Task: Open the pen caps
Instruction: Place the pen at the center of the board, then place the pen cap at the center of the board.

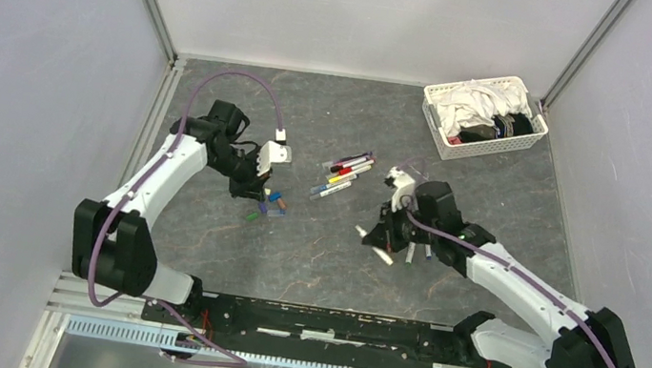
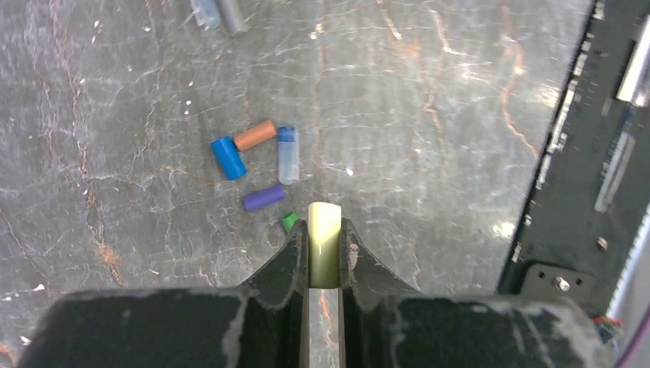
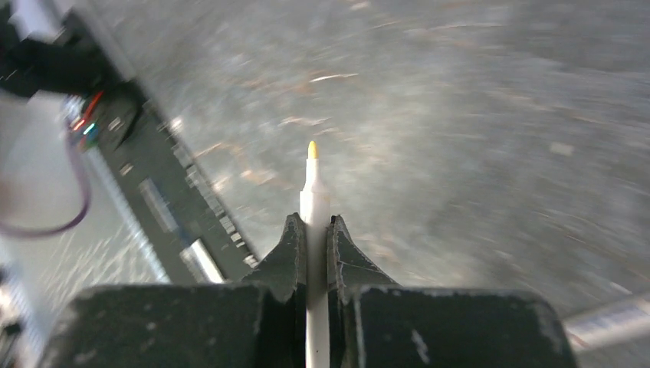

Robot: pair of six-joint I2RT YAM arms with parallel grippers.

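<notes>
Left gripper (image 2: 324,228) clenched on yellow cap (image 2: 323,249), right gripper (image 3: 314,230) grasping uncapped pen (image 3: 313,188) by its barrel (likely light, stiff, slippery plastic).

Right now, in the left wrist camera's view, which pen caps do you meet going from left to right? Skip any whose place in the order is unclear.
Bright blue plastic cap → orange plastic cap → clear plastic cap with a blue end → pale yellow plastic cap, held in the left claw.
</notes>
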